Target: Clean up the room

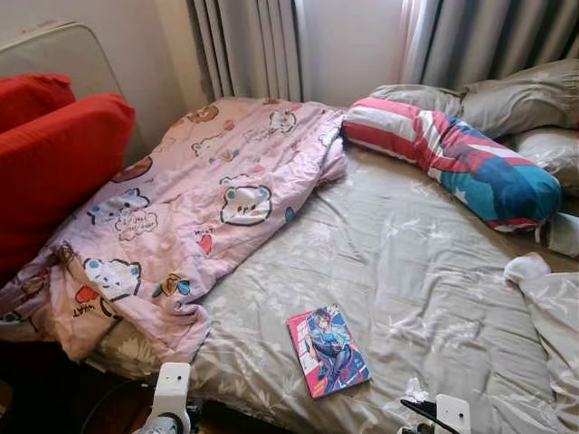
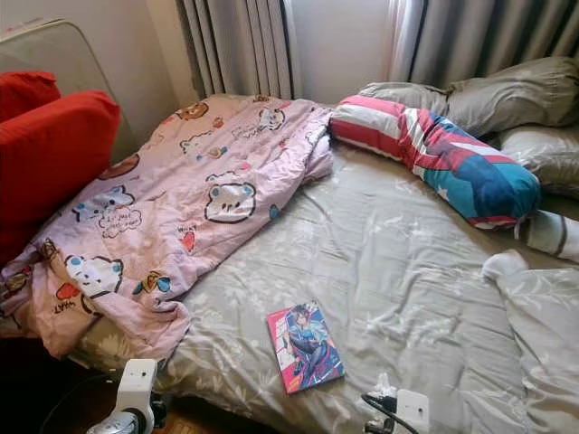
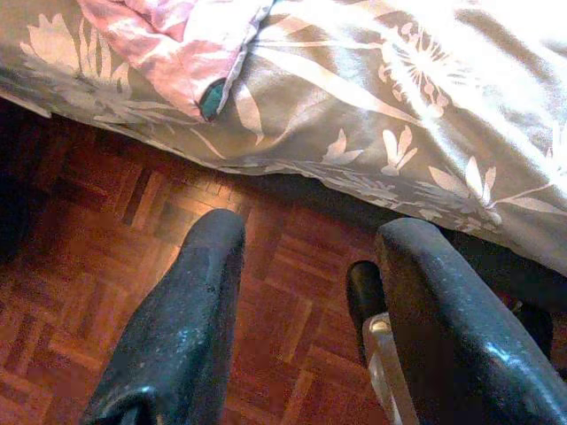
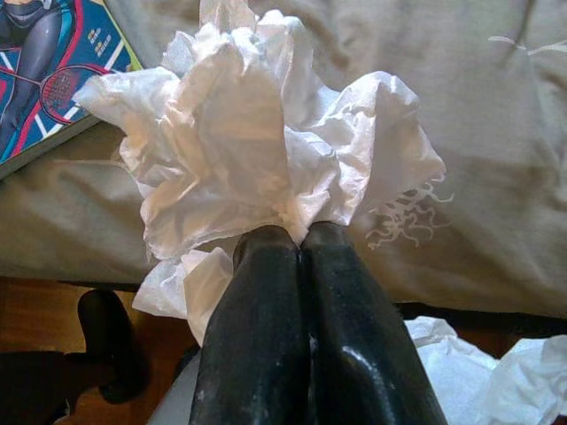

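My right gripper (image 4: 301, 237) is shut on a crumpled white tissue (image 4: 257, 150), held at the near edge of the bed (image 1: 398, 244); the tissue (image 2: 384, 389) also peeks up at the bottom of the head views. A comic book (image 1: 327, 351) with a blue and pink cover lies flat on the grey sheet just left of it, and its corner (image 4: 44, 62) shows in the right wrist view. More white tissue (image 4: 478, 363) lies on the floor below. My left gripper (image 3: 301, 257) is open, low over the wooden floor (image 3: 106, 266) beside the bed's edge.
A pink cartoon blanket (image 1: 190, 217) covers the bed's left side and hangs over its edge. Red cushions (image 1: 54, 154) stand at the left. A striped long pillow (image 1: 452, 154) and grey pillows (image 1: 516, 99) lie at the head. A white sock (image 1: 526, 267) rests at the right.
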Controlling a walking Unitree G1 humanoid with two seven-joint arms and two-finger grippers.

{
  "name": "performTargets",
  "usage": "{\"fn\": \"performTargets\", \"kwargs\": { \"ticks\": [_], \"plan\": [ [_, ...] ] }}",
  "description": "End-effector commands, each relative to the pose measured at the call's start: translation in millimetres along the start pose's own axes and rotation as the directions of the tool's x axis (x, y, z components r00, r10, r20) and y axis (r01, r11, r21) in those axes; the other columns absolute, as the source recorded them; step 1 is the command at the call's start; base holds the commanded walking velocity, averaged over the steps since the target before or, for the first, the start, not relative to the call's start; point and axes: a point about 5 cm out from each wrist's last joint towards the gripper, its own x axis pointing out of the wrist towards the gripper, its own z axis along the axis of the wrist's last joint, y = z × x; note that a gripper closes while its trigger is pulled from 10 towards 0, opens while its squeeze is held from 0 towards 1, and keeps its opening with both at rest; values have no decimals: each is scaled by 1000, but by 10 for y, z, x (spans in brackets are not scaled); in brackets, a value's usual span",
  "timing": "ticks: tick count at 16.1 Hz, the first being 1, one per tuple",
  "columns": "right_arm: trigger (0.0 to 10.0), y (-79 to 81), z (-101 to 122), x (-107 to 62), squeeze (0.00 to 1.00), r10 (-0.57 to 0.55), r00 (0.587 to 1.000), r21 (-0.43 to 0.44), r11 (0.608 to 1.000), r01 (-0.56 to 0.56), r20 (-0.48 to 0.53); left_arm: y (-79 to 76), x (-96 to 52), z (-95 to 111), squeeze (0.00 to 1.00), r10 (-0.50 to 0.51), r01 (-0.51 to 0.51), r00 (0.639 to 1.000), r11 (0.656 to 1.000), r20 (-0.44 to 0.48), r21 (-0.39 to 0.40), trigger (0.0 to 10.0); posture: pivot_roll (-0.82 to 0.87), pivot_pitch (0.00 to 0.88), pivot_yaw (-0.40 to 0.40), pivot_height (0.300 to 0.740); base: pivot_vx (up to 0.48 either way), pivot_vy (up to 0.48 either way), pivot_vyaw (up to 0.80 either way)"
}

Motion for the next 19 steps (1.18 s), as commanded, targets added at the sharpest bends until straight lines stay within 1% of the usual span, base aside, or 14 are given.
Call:
{"fn": "performTargets", "kwargs": {
  "ticks": [1, 5, 7, 9, 11, 13, 17, 19],
  "plan": [
    [10000, 5, -21, -3, 0, -3, 1000, 7, 1000, 3, -9, 38, -13, -51, 0, 7, -7, 1000, 1000, -22, 7, 10000, -21, 63, 50, 740, 0, 0, 0],
    [10000, 4, -38, -6, 0, -3, 1000, 2, 1000, 3, -19, 21, -14, -60, 0, 2, -2, 1000, 1000, -24, 7, 10000, -20, 71, 48, 740, 0, 0, 0],
    [10000, 4, -36, -4, 0, -2, 1000, -7, 1000, 2, -23, 17, -13, -60, 0, 2, -2, 1000, 1000, -26, 6, 10000, -20, 75, 48, 740, -246, 0, 0],
    [10000, 2, -36, -5, 0, -7, 1000, 7, 1000, 8, -19, 17, -14, -62, 0, 0, 0, 1000, 1000, -25, 5, 10000, -17, 79, 52, 740, -268, 0, 0],
    [10000, 10, -62, -9, 0, 1, 999, -11, 1000, -2, -33, 23, -17, -70, 0, 2, -2, 1000, 1000, -26, 4, 10000, -15, 84, 47, 740, -272, 0, 0],
    [10000, 6, -79, -15, 0, 2, 999, -10, 1000, -2, -37, 24, -21, -81, 0, 7, -7, 1000, 1000, -23, -7, 10000, -14, 86, 45, 740, -276, 0, 0],
    [10000, 0, -72, -13, 0, 0, 999, -18, 1000, -1, -37, 8, -20, -83, 0, -3, 3, 1000, 1000, -25, 1, 10000, -22, 84, 46, 740, -272, 0, 0],
    [10000, -1, -69, -12, 0, 3, 999, -25, 1000, -4, -38, 1, -12, -54, 0, -1, 2, 1000, 1000, -16, 2, 10000, -20, 80, 44, 740, 0, 0, 0]
  ]
}}
